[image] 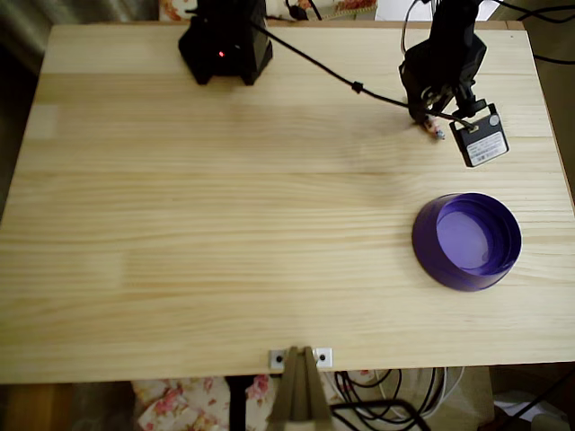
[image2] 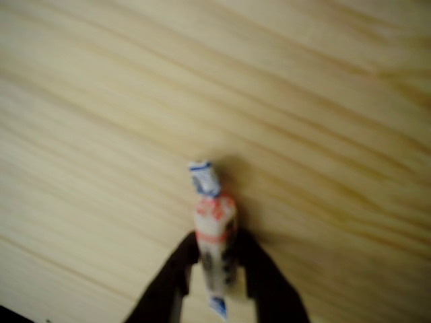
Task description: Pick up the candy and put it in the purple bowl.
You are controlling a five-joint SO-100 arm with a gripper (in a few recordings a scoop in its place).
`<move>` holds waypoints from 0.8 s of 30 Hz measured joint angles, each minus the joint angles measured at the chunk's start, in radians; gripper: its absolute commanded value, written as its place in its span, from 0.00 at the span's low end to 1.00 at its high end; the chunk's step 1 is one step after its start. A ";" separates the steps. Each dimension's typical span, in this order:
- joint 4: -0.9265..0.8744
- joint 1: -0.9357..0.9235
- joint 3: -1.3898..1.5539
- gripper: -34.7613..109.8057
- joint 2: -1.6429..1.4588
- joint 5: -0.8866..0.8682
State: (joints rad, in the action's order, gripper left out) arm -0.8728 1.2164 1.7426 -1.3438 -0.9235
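Note:
In the wrist view the candy (image2: 213, 229), a small white and pinkish-orange stick with a blue-white twisted end, stands between the two black fingers of my gripper (image2: 215, 269), which is shut on it just above the wood. From overhead, the gripper (image: 429, 121) is at the table's upper right, with the candy's tip (image: 437, 131) poking out below it. The purple bowl (image: 467, 241) rests on the table below the gripper, nearer the front edge, with nothing in it.
A black unit (image: 225, 45) stands at the back, left of centre, a cable (image: 341, 79) running from it to the arm. A small black labelled box (image: 481, 136) hangs beside the gripper. The wooden table (image: 225, 224) is bare on the left.

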 measured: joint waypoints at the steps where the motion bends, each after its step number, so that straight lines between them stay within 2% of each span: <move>1: 0.000 0.000 0.000 0.24 0.000 0.000; 10: -0.044 -0.002 0.018 0.24 -0.072 0.026; 18: -0.067 -0.080 0.038 0.24 -0.301 0.129; 24: -0.067 -0.126 0.040 0.24 -0.342 0.195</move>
State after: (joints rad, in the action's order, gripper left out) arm -0.9403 1.0907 1.7825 -1.6858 -0.7286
